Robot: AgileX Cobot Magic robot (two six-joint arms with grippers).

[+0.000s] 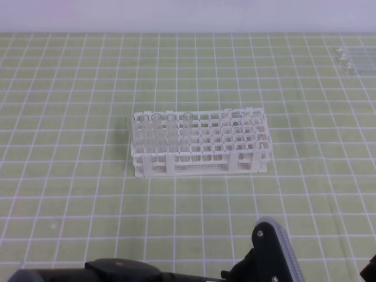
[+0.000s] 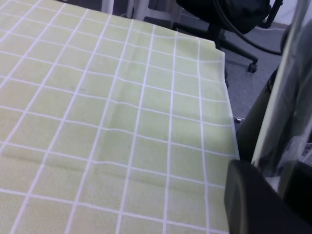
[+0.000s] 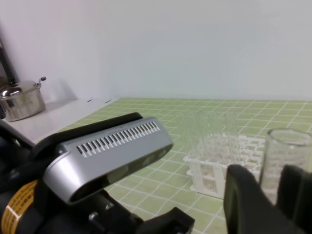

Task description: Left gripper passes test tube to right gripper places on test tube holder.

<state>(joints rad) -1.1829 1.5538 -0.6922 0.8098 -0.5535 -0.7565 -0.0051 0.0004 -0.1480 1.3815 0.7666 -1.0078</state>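
The test tube (image 3: 284,158) stands upright between the black fingers of my right gripper (image 3: 275,192), which is shut on it at the lower right of the right wrist view. The left wrist view shows the same test tube (image 2: 285,97) as a pale slanted band running down between the dark fingers of my left gripper (image 2: 279,183). Whether those fingers still press the tube is unclear. The white test tube holder (image 1: 200,167) sits mid-table with several clear tubes (image 1: 158,132) in its left end. Both grippers' fingertips lie below the exterior view's bottom edge.
The left arm's silver-grey camera block (image 3: 112,151) fills the near left of the right wrist view and shows again (image 1: 276,247) at the bottom of the exterior view. Spare tubes (image 1: 352,59) lie far right. A metal pot (image 3: 22,100) and an office chair (image 2: 229,14) stand off the mat.
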